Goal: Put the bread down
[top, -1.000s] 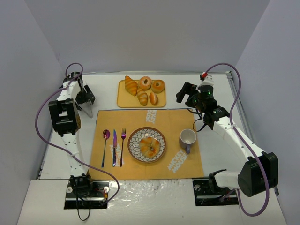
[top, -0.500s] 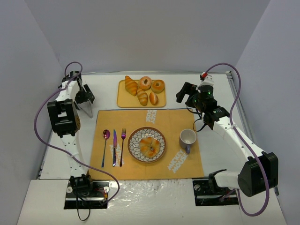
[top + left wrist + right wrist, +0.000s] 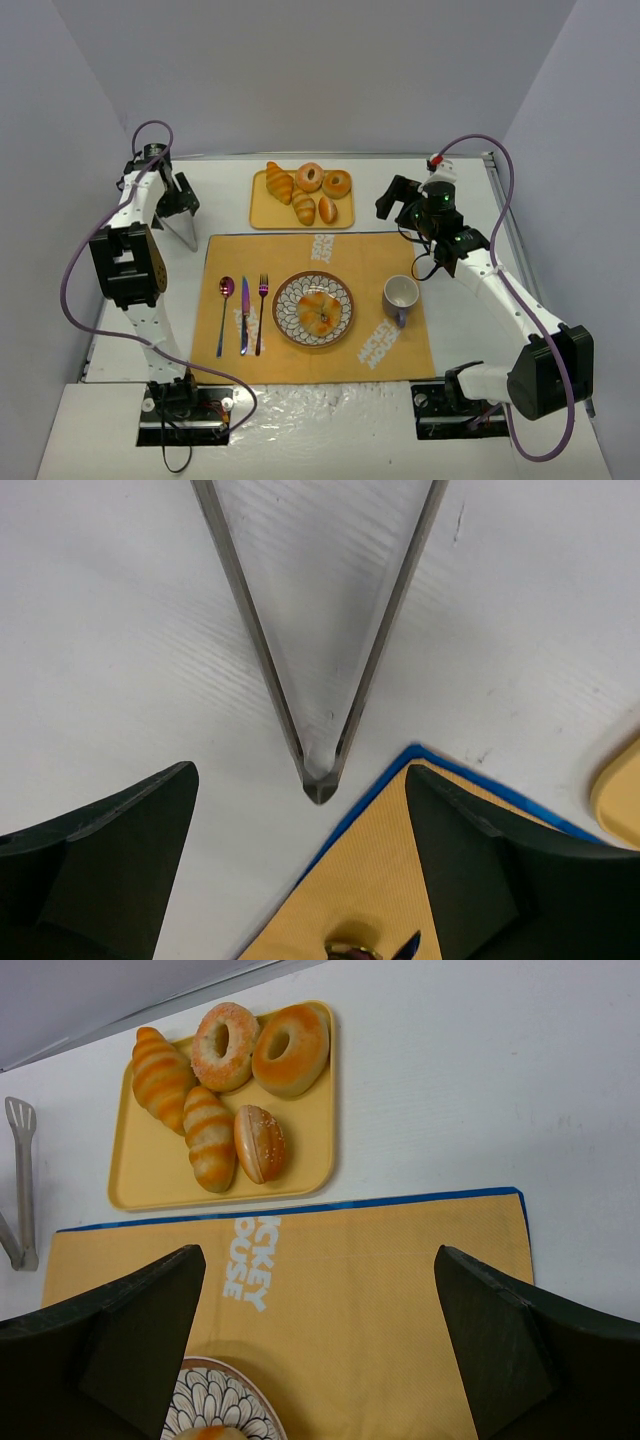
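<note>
Bread point(image 3: 318, 308) lies centred on the plate point(image 3: 284, 296), mid-placemat point(image 3: 365, 262). Both arms' jaws gape empty. Left jaws hover over the tongs point(image 3: 318, 772) at far left and could snag them; right jaws, if swung nearer, might clip the mug point(image 3: 400, 295).

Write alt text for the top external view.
The bread sits on a patterned plate mid-placemat, cutlery left of it, a mug right. A tray of pastries lies beyond. The left gripper, open, hangs over tongs; the right gripper, open, hangs beyond the mug.
</note>
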